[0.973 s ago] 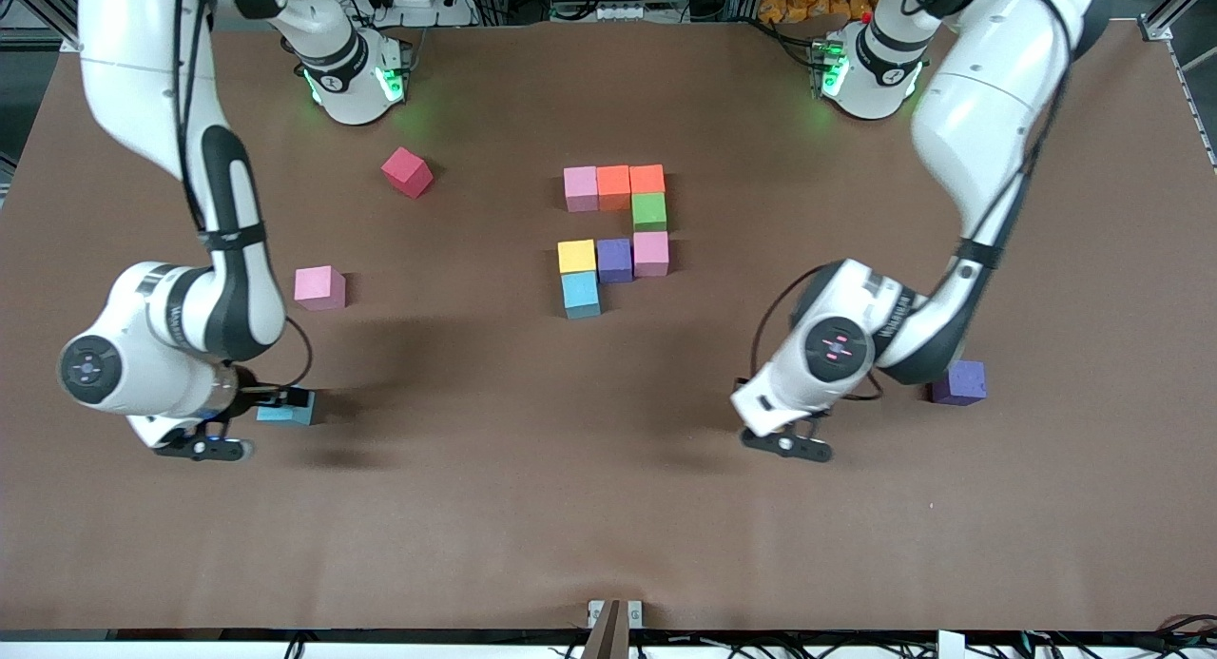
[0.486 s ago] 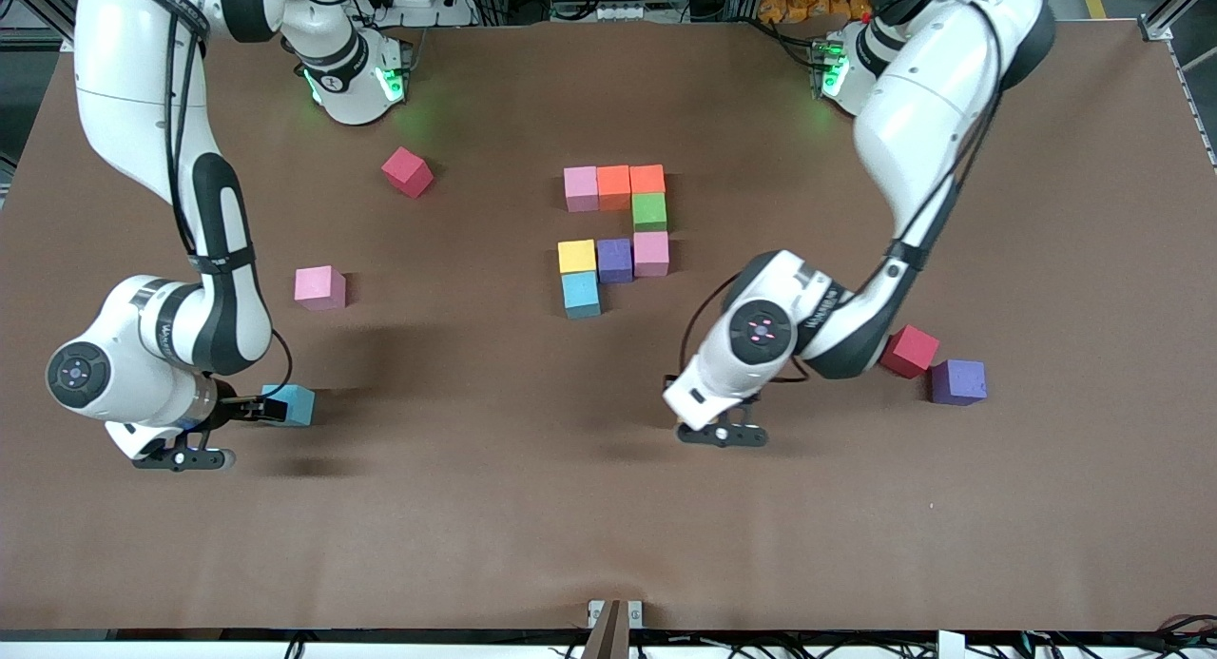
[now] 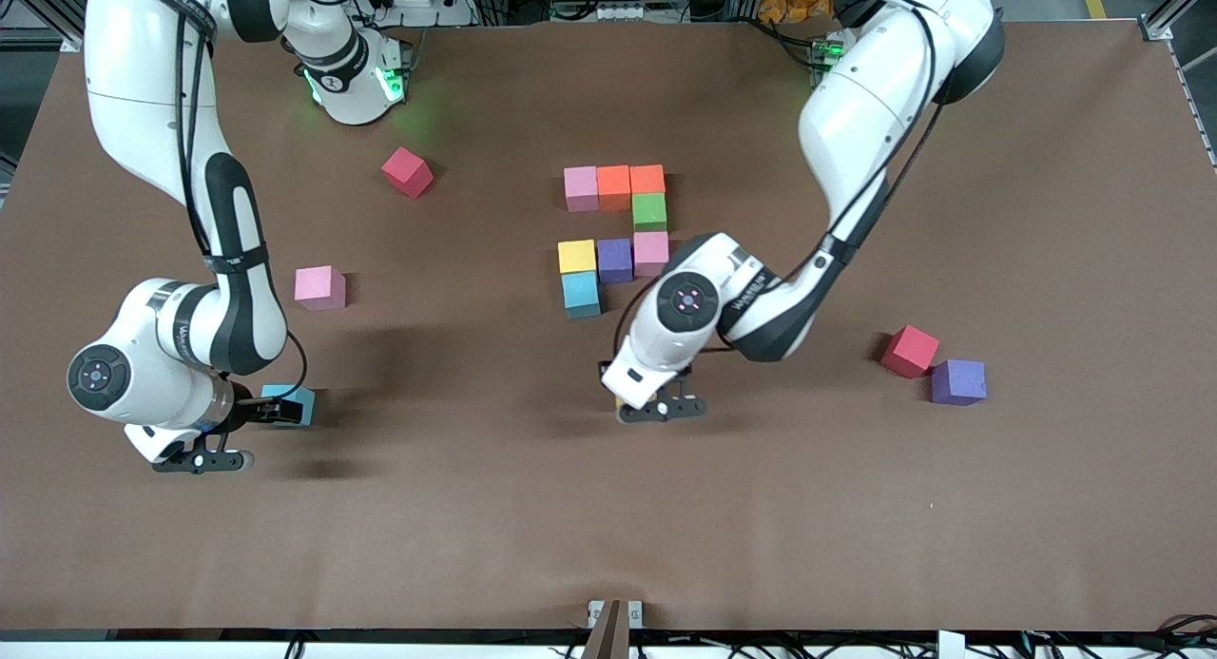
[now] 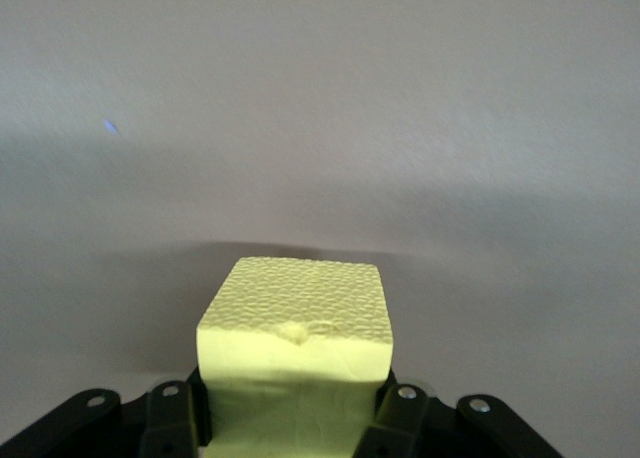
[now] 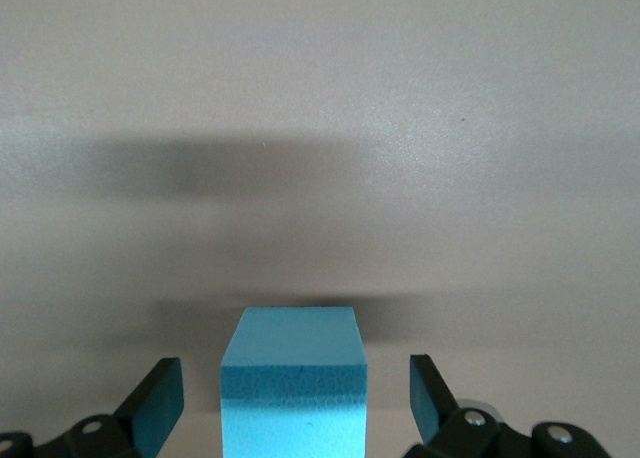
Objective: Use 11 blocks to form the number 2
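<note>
The number 2 [image 3: 615,233], part-built from eight small matte foam cubes, lies mid-counter with its long axis running from the robots' bases toward the front camera: a pink, orange, orange row farthest from the camera, a green cube below the row's end, then a yellow, purple, pink row, and a light blue cube [image 3: 581,294] nearest the camera under the yellow one.

The left pincer [image 3: 647,404], its arm bent low over the brown counter [image 3: 475,507], is clamped on a yellow foam cube [image 4: 294,343] over bare counter, nearer the camera than the digit.

The right pincer [image 3: 249,414], jaws spread wide, straddles a loose light blue foam cube [image 5: 291,383] resting on the counter at the right arm's end, without gripping it.
</note>
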`<move>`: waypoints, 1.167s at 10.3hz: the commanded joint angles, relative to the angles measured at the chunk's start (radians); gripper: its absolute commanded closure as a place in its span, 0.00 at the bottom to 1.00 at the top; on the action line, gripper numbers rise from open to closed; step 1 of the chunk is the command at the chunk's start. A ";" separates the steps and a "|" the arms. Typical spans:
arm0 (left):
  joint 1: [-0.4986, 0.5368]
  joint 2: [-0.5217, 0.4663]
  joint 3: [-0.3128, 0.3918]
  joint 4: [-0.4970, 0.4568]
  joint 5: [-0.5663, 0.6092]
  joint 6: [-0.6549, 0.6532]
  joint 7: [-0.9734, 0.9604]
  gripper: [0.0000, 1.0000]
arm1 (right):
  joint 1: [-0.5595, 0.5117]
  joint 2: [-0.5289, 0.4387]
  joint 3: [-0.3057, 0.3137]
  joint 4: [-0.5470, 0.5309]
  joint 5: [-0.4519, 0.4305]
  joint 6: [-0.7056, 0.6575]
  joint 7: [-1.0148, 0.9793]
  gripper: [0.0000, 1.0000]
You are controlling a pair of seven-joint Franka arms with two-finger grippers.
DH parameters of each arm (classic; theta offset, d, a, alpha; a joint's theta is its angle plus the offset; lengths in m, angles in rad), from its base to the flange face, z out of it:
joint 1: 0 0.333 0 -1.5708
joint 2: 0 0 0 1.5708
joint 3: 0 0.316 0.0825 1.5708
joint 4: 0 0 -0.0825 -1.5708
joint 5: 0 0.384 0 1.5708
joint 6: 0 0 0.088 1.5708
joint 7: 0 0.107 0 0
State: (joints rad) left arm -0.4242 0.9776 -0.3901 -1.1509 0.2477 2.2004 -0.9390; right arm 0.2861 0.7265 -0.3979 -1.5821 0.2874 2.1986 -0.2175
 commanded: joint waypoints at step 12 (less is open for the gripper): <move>-0.182 0.044 0.097 0.033 -0.024 0.051 -0.110 0.64 | -0.005 0.030 0.017 -0.058 -0.011 0.001 -0.005 0.10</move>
State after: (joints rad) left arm -0.5933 1.0055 -0.3057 -1.1481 0.2468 2.2405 -1.0787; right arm 0.2847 0.7658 -0.3870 -1.6250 0.2873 2.1952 -0.2176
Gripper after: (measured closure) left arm 0.441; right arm 0.004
